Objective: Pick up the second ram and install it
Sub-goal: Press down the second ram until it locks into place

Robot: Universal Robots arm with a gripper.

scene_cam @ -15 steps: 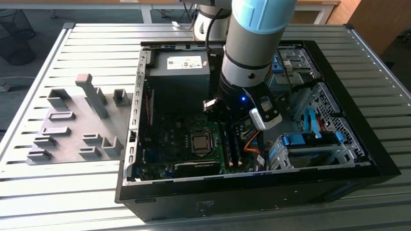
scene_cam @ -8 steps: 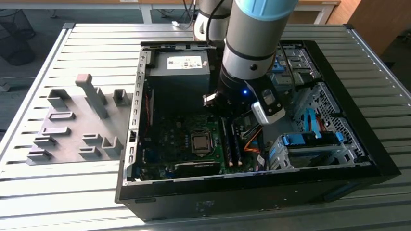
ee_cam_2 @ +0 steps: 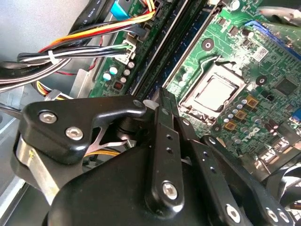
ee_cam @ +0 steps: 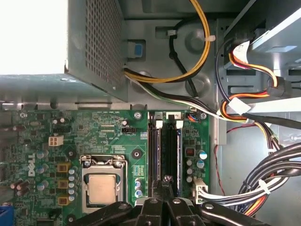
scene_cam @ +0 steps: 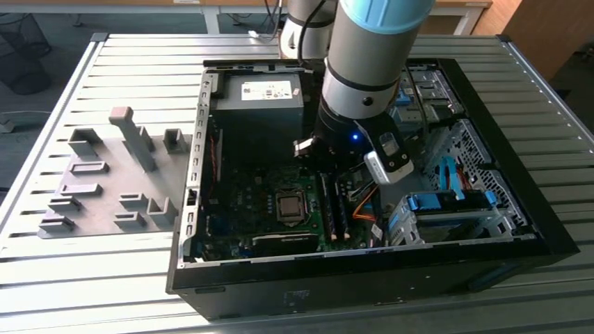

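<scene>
Status: second ram [ee_cam: 178,153], a thin long dark blue circuit-board stick with dark chips, stands upright in a black slot of the green motherboard [ee_cam: 94,136], directly under and just ahead of the black gripper [ee_cam: 165,180]. Gripper fingers are pressed together with nothing between them, tips low over the slot row; I can't tell whether they touch the stick. To one side of the hand sits the silver square processor socket [ee_cam: 101,188], to the other a bundle of black, yellow and orange cables [ee_cam: 263,183].
</scene>
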